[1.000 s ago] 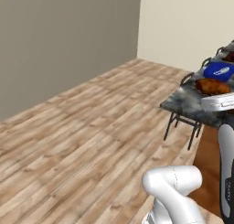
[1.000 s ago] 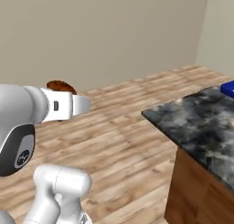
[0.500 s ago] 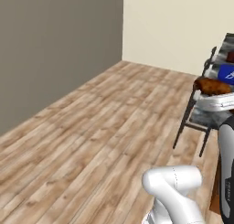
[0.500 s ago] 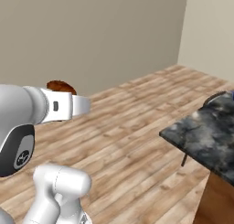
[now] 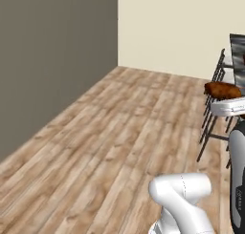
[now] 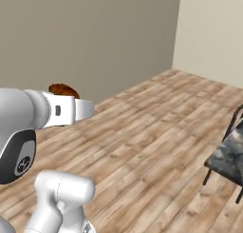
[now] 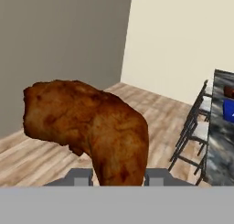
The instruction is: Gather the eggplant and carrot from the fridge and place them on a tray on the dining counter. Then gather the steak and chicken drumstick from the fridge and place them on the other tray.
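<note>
The two-finger gripper (image 7: 114, 178) is closed on the golden-brown chicken drumstick (image 7: 91, 127). In the hand view the grey finger tips (image 7: 78, 177) stand at both sides of the thin lower end of the meat, and the bulbous end rises up and to the left, in front of the camera. The piece is rough and reddish-brown, darker along its right edge.

In the left base view the same drumstick (image 5: 223, 90) shows at the right edge, lying just above the white flat hand of the arm (image 5: 228, 106), in the air and not touching any furniture. In the right base view it (image 6: 63, 90) looks out from behind the white wrist of the arm (image 6: 64, 111), which reaches to the right from the big grey-white shoulder.

Beyond the drumstick, in the hand view, the black-and-grey marbled stone top of the dining counter (image 7: 217, 141) runs along the right edge — well apart from the gripper. On it, at the very edge of the picture, lies a piece of the bright blue tray (image 7: 228, 110), and above that a small dark reddish thing, too small to tell. Thin dark metal chairs (image 7: 194, 127) stand beside the counter; they show also in the left base view (image 5: 214, 116).

The floor is light wooden planks (image 5: 110, 132). A grey wall (image 5: 52, 56) meets a cream wall (image 5: 172, 27) in the corner behind.
</note>
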